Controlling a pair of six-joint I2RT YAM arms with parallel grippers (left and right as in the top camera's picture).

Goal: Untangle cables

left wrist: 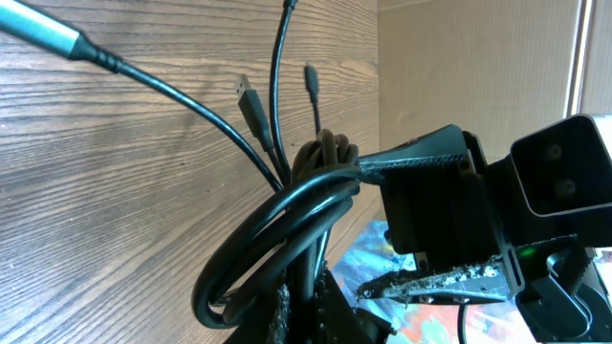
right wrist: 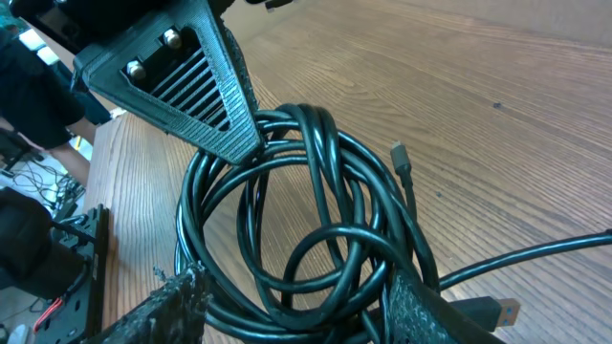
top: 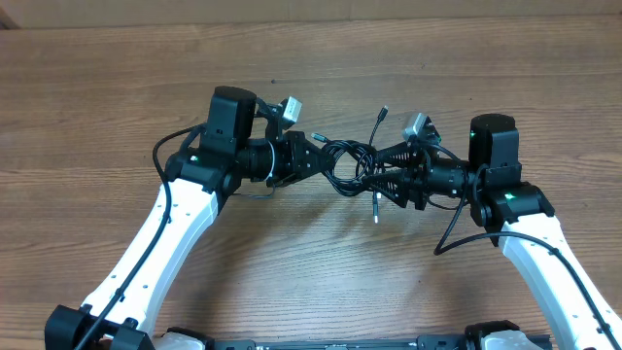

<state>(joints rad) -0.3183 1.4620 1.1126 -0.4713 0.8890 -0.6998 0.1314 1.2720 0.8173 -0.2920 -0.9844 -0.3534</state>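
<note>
Wood-grain surface (top: 311, 282); thin black cables (top: 350, 160) held bunched between arms, still looped together. Left gripper (top: 313, 156) jaws clenched on bundle; right gripper (top: 384, 170) jaws partly spread around coils, grip unclear. Untangling barely begun.

surface: wooden table (top: 311, 282) | lying on it: nothing discernible

Overhead straight down on table (top: 117, 87); both wrist views close on shared cables (top: 348, 160)

I see glossy black cables (top: 350, 160) with dark and silvery plug tips, over a brown wood-grain surface (top: 311, 262). Both claws look black; the arms (top: 165, 243) are white.
</note>
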